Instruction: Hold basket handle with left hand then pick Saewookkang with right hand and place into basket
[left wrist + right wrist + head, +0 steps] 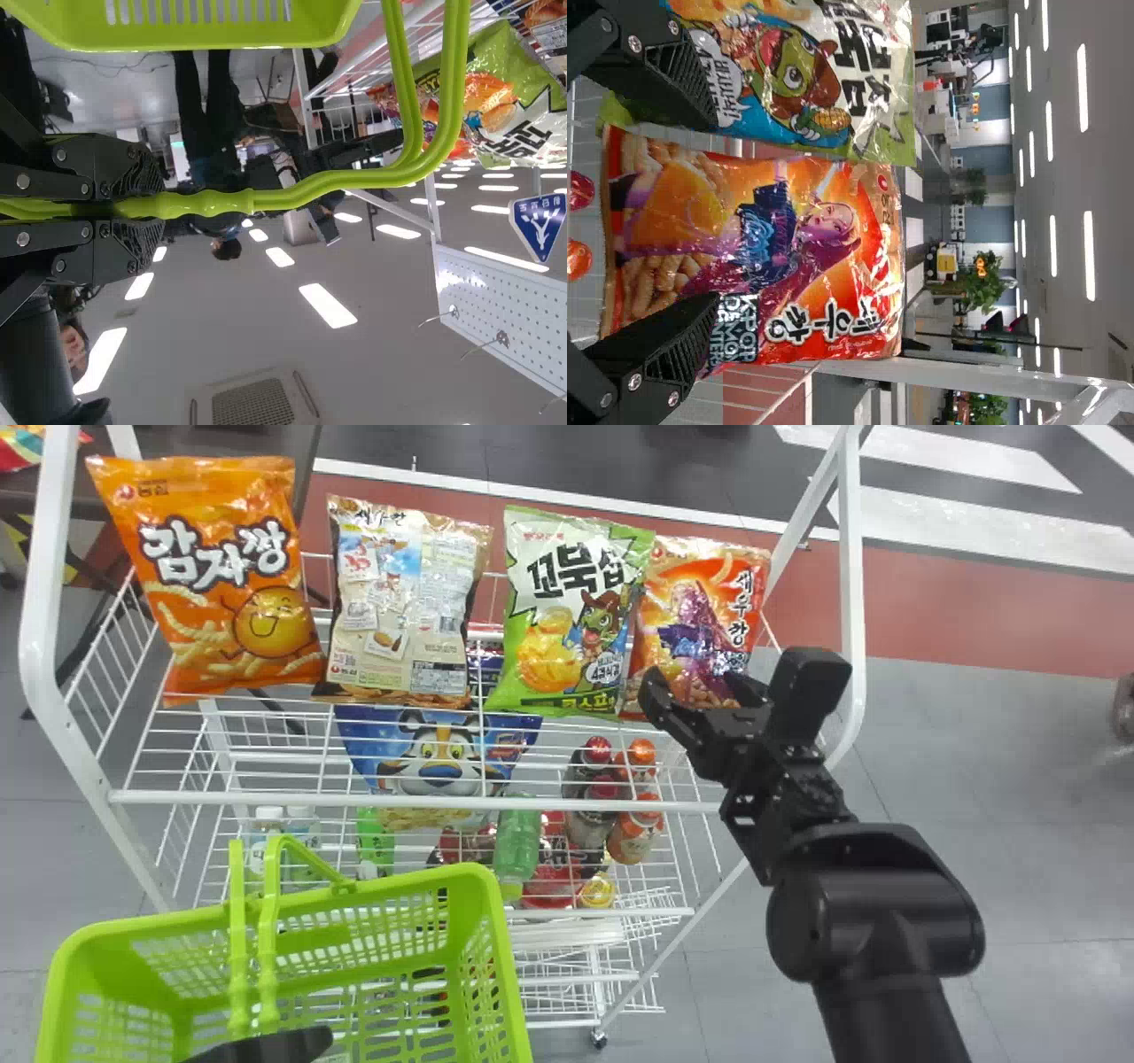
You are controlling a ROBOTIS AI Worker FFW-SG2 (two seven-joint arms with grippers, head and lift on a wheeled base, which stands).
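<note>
The orange-red Saewookkang bag (695, 602) stands at the right end of the rack's top row. At its lower part is my right gripper (731, 682), its fingers apart. In the right wrist view, that gripper (709, 208) has one finger over the lower side of the Saewookkang bag (824, 257), the other over the neighbouring green bag. Part of my left gripper (266, 1045) shows at the bottom edge, by the green basket (509, 992). The left wrist view has my left gripper (133, 208) shut on the basket handle (310, 192).
The green snack bag (567, 615) stands directly left of the Saewookkang, slightly overlapping it. Farther left are a beige bag (399, 602) and an orange bag (221, 602). The rack's white front rail (399, 801) runs between bags and basket; bottles (598, 779) stand on a shelf below.
</note>
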